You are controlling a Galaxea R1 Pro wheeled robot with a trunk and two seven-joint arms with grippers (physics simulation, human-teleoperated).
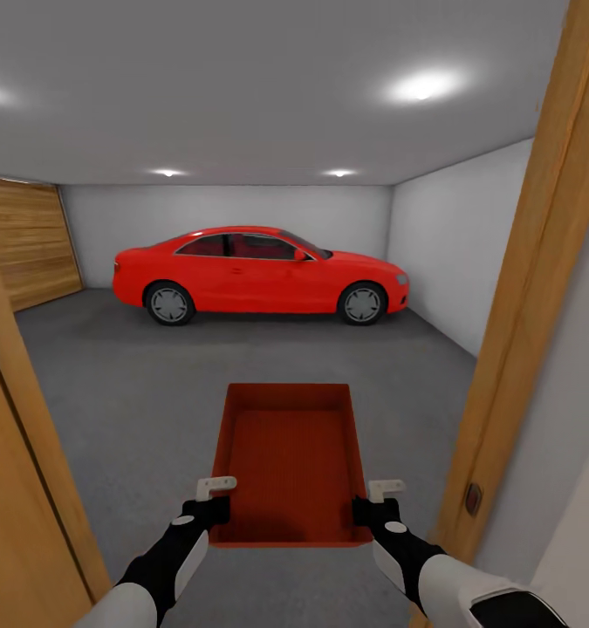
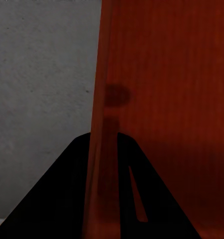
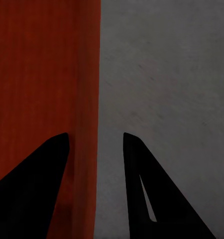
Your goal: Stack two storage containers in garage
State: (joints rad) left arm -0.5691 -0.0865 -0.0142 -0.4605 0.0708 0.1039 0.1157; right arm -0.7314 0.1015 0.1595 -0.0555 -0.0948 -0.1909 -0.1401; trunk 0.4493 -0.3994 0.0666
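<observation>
1. The bin (image 1: 290, 462) hangs level above the floor (image 1: 137, 392), in the garage doorway.
2. The left gripper (image 1: 214, 510) straddles its left wall; the inner finger stands a little off it.
3. The right gripper (image 1: 368, 508) straddles its right wall, one finger (image 3: 157, 194) standing off.
4. A red car (image 1: 259, 275) stands well beyond.

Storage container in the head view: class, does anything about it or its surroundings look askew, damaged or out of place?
Nothing stands out. The orange-red storage container is held level, straight and empty between the left gripper and right gripper, each astride a side wall. The red car stands parked squarely on the grey concrete floor, seen through the wooden door frame.
</observation>
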